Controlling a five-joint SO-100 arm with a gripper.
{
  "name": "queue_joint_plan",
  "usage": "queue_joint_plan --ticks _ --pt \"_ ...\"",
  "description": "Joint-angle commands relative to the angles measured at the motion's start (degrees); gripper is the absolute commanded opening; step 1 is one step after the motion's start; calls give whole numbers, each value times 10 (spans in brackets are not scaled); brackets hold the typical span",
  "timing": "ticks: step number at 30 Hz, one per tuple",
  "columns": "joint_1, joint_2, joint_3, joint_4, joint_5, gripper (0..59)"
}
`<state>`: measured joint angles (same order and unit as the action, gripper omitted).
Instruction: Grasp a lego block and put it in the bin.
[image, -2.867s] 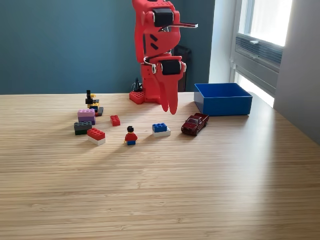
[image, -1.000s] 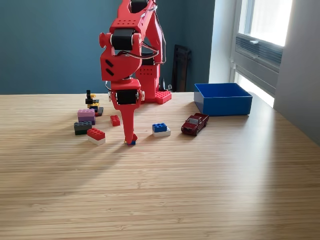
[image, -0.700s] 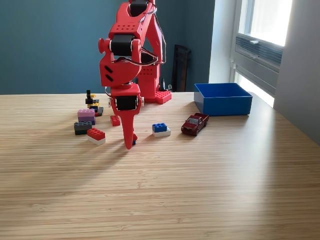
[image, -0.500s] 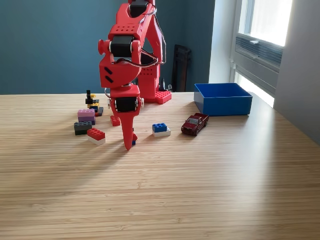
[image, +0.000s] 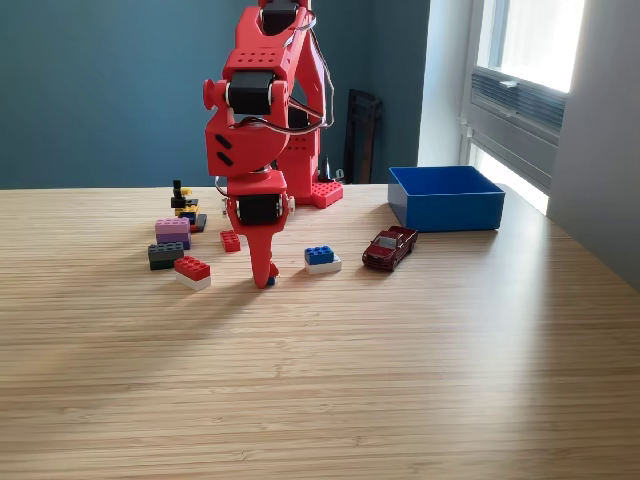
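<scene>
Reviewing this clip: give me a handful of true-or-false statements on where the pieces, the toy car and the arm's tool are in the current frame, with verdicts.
1. The blue bin holds a lego block. False: no block shows inside it, though its floor is mostly hidden.
2. The red toy car sits between the blue-on-white block and the bin. True.
3. The tool is raised high above the bin. False: it points down at the table, to the exterior view's left of the blue-on-white block.
4. The red-on-white block lies on the table. True.
5. The toy car is upside down. False: it stands on its wheels.
</scene>
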<state>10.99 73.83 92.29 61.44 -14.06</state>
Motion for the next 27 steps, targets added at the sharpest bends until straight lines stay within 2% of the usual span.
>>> queue_joint_plan --ticks 1,6,14,19,27 --pt "-1 11 -24 8 12 0" --pt "-1 18 -18 23 23 0" --pt "-2 23 40 36 48 0" --pt "2 33 -11 98 80 0" --pt "-15 176 11 127 92 0"
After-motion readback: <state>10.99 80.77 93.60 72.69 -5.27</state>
